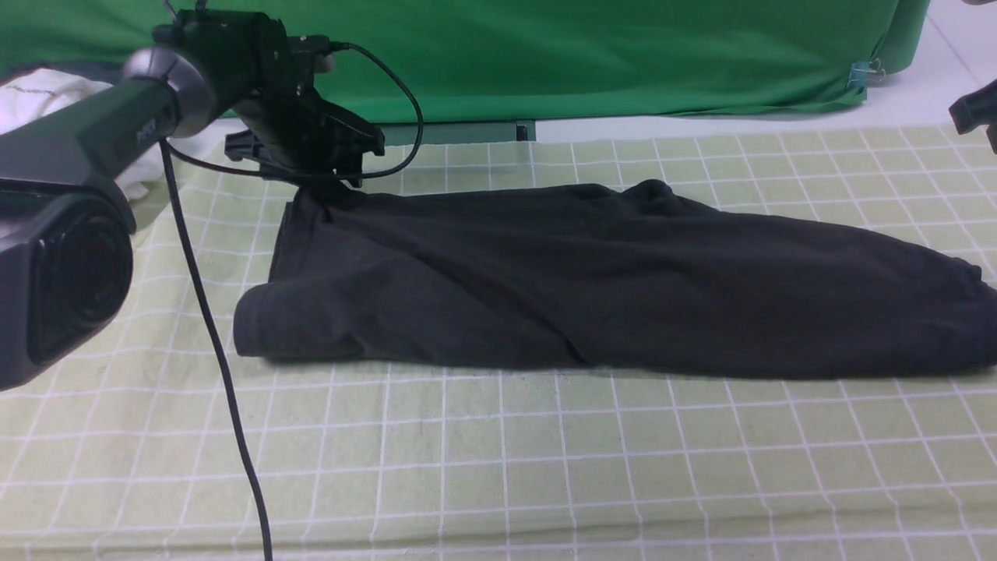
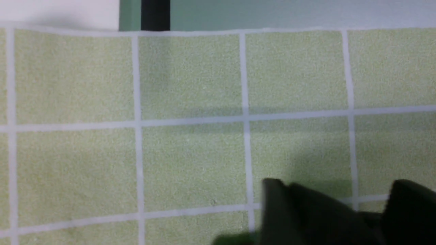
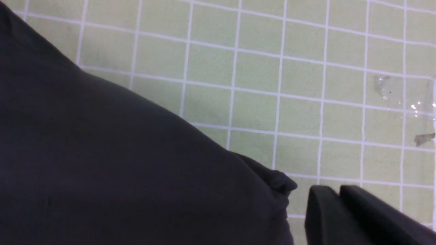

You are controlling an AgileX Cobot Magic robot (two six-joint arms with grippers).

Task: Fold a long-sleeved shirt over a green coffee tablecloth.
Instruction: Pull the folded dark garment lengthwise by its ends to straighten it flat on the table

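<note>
Backdrop: bright green fabric [image 1: 623, 54] hangs across the far side, lightly creased.
Clip: a small clip with wire handles [image 1: 864, 75] pinches the backdrop's lower right corner.
White garment: crumpled white cloth [image 1: 31, 93] lies at the far left, only partly in view.
Bar: a grey-green strip [image 1: 467, 132] runs under the backdrop's lower edge.
Bare surface: a white surface [image 1: 919, 101] shows at the far right.
Clear film: a glossy transparent patch [image 3: 402, 98] lies flat on the green coffee tablecloth [image 3: 255, 68].
Scrap: a small grey-brown bit [image 3: 424, 139] sits just beside the film.
</note>
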